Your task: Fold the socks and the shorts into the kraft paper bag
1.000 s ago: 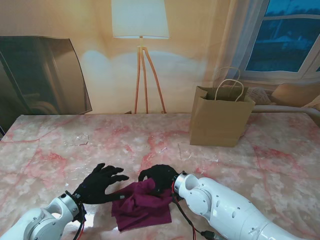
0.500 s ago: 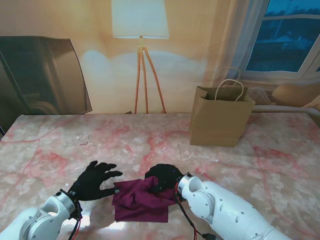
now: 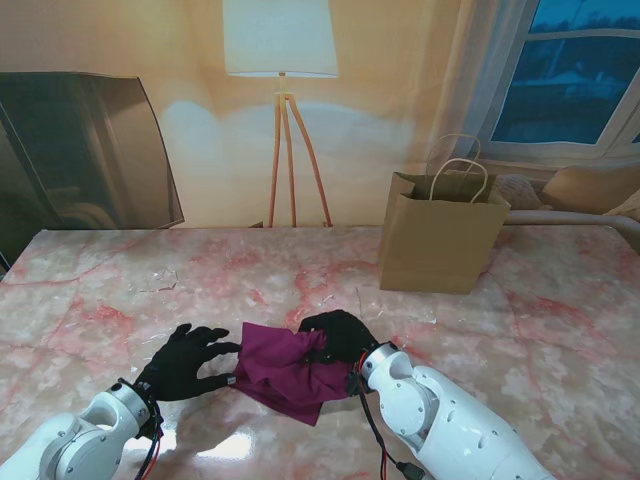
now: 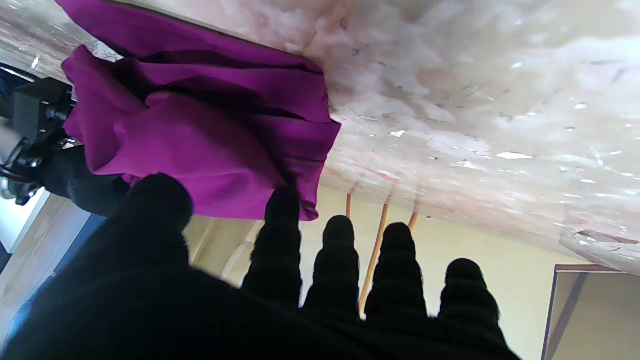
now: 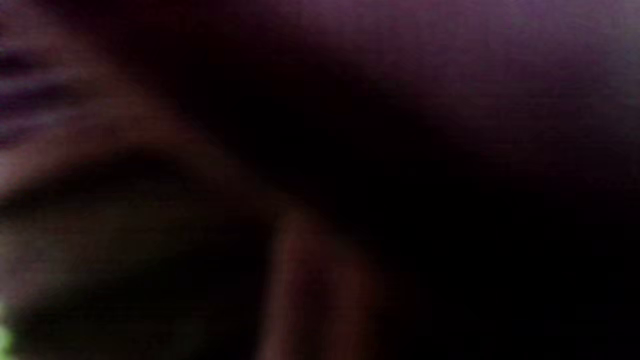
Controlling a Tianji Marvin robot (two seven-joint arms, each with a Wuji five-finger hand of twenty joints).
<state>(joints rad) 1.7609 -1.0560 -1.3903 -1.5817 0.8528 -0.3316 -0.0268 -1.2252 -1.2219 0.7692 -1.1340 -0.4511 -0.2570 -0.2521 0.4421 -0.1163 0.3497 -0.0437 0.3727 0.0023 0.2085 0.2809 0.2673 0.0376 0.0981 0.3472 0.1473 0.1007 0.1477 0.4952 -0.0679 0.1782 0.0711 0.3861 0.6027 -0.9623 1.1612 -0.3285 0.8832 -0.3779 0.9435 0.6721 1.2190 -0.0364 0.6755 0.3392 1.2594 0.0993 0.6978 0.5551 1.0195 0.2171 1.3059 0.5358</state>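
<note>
The purple shorts [image 3: 285, 365] hang bunched and lifted off the marble table [image 3: 120, 290], close to me at the middle. My right hand [image 3: 340, 335], in a black glove, is shut on their right edge. My left hand [image 3: 188, 360] is open beside their left edge, fingers spread, one fingertip [image 4: 282, 200] touching the cloth. The shorts [image 4: 200, 130] are at the upper left of the left wrist view, with the right hand dark behind them. The right wrist view is dark, covered by purple cloth [image 5: 475, 75]. The kraft paper bag [image 3: 440, 240] stands upright and open at the far right. No socks can be made out.
A floor lamp [image 3: 282, 100] stands behind the table's far edge. A dark panel [image 3: 80, 150] leans at the far left. A window [image 3: 570, 70] and cushions [image 3: 590, 190] are behind the bag.
My right hand has lifted the shorts and carried them away from me and slightly right. The cloth has left the table and bunched up. My left hand has drawn slightly back.
</note>
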